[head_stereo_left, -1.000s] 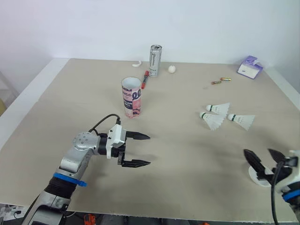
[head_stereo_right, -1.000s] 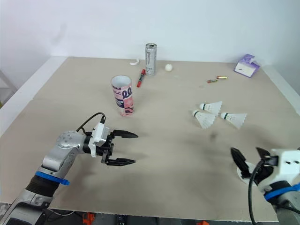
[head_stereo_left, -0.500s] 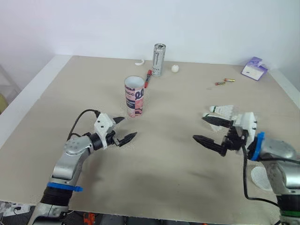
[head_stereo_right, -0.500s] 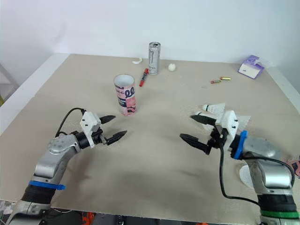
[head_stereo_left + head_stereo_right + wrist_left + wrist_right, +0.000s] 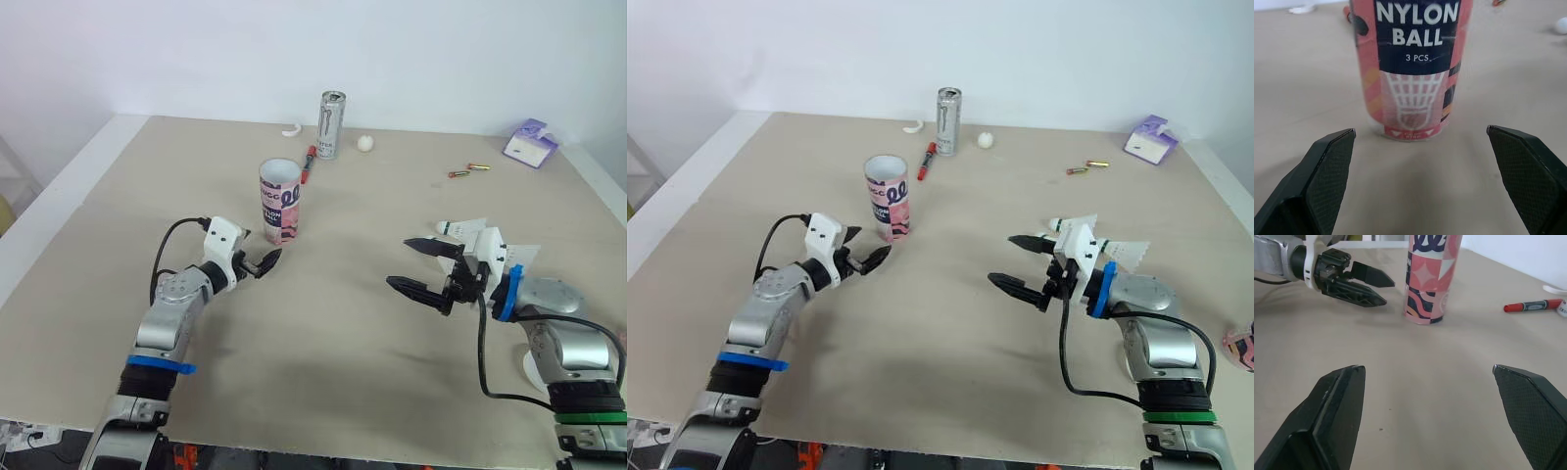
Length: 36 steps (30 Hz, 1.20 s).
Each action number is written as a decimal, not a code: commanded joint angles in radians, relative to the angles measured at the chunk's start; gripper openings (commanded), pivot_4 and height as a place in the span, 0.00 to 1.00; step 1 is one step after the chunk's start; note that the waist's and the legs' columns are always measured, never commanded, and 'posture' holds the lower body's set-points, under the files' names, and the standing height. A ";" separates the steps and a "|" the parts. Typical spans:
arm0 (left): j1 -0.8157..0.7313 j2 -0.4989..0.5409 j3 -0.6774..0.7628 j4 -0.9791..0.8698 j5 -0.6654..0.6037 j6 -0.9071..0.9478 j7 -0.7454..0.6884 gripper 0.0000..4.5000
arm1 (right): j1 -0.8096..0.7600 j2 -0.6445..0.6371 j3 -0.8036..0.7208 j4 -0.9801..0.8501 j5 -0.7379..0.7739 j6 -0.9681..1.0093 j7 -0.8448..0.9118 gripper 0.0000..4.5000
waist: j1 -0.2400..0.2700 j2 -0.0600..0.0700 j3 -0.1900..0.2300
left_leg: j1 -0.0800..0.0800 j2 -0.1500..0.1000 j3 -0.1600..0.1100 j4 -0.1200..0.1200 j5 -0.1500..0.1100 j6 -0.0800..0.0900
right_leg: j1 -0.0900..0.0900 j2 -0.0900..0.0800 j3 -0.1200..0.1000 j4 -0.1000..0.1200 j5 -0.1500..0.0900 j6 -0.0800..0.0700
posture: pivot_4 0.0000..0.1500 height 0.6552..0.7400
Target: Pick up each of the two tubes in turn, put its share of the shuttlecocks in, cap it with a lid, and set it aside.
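A round printed tube (image 5: pixel 279 201) is stood on the matte table (image 5: pixel 323 343); the left hand (image 5: pixel 261 262) and right hand (image 5: pixel 399 261) are held spread, bare surface between.

Pink-and-navy patterned tube (image 5: pixel 279 202), red marker (image 5: pixel 306 164), purple box (image 5: pixel 529 141)

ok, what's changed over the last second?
The left tool moved forward and now sits open just short of the pink tube, not touching it. The right tool rose from the near right corner and swung inward, open, pointing toward the tube. Nothing was gripped or released. Tube, shuttlecocks, can and marker stayed put.
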 commanded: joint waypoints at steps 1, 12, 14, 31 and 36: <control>-0.070 -0.016 -0.004 0.067 0.021 -0.048 0.009 1.00 | -0.025 0.000 -0.017 -0.003 -0.006 -0.026 -0.009 0.99 | 0.000 0.000 0.000 | 0.000 0.000 0.000 0.000 0.000 0.000 | 0.000 0.000 0.000 0.000 0.000 0.000 | 1.00 1.00; -0.207 -0.026 -0.003 0.318 0.068 -0.156 0.001 1.00 | -0.013 -0.003 -0.025 -0.024 -0.011 -0.019 -0.029 0.99 | 0.000 0.000 0.000 | 0.000 0.000 0.000 0.000 0.000 0.000 | 0.000 0.000 0.000 0.000 0.000 0.000 | 1.00 1.00; -0.234 -0.030 -0.004 0.362 0.074 -0.173 0.002 1.00 | -0.018 -0.003 -0.026 -0.023 -0.012 -0.019 -0.032 0.99 | 0.000 0.000 0.000 | 0.000 0.000 0.000 0.000 0.000 0.000 | 0.000 0.000 0.000 0.000 0.000 0.000 | 1.00 1.00; -0.461 -0.055 0.003 0.779 0.096 -0.333 -0.083 1.00 | -0.008 -0.003 -0.028 -0.055 -0.014 -0.017 -0.071 0.99 | 0.000 0.000 0.000 | -0.002 -0.001 -0.001 0.000 0.000 0.000 | -0.001 0.000 -0.001 0.000 0.000 0.001 | 1.00 1.00; -0.511 -0.061 -0.003 0.872 0.114 -0.389 -0.103 1.00 | 0.000 -0.006 -0.032 -0.070 -0.010 -0.012 -0.080 0.99 | 0.000 -0.001 0.000 | -0.002 -0.001 -0.001 0.001 0.000 0.000 | -0.001 0.000 -0.001 0.000 0.000 0.001 | 1.00 1.00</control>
